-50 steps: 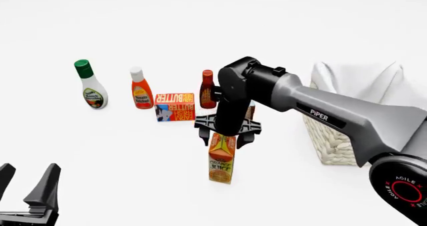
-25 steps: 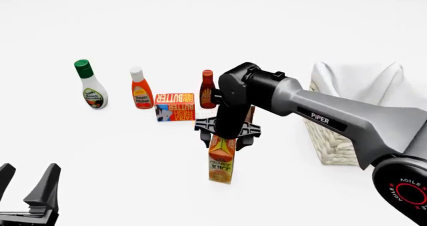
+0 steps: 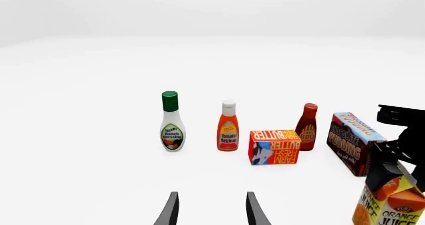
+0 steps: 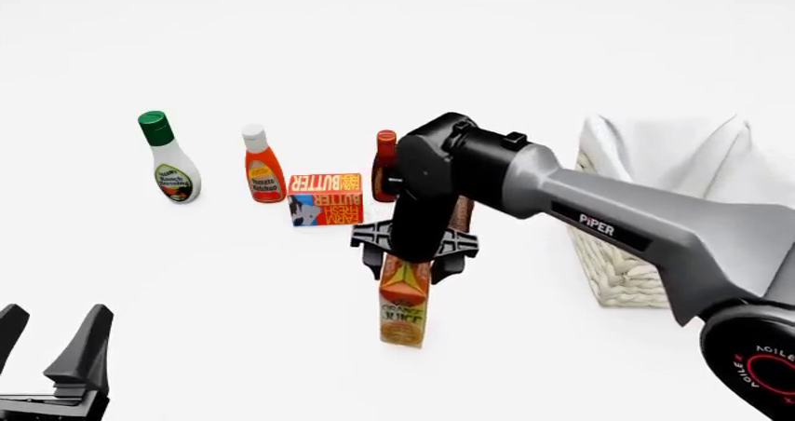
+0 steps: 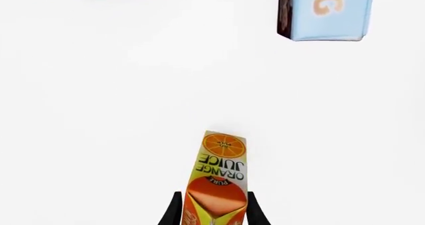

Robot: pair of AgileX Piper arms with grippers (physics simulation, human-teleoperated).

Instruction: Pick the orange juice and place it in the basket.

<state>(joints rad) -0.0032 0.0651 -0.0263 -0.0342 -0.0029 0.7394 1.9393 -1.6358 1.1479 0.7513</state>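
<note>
right gripper (image 5: 212,214) straddles orange juice (image 4: 404,300) gable; clamped or not, cannot tell. carton likely light, stiff; grip flat sides below gable. left gripper (image 3: 211,210) spread, idle.

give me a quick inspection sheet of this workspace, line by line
surface: plain white table, no marks seen
job's things: orange juice upright, left of the basket, apart from it; its foot looks on or just off the table, cannot tell which
clutter: ranch dressing bottle, ketchup bottle, butter box, dark sauce bottle, chocolate pudding box, all standing behind the juice
grippers: right gripper closed on the carton's top from above; left gripper open, holding nothing, low at the near left
cables: nothing seen
surroundings: blank white background, nothing seen
</note>
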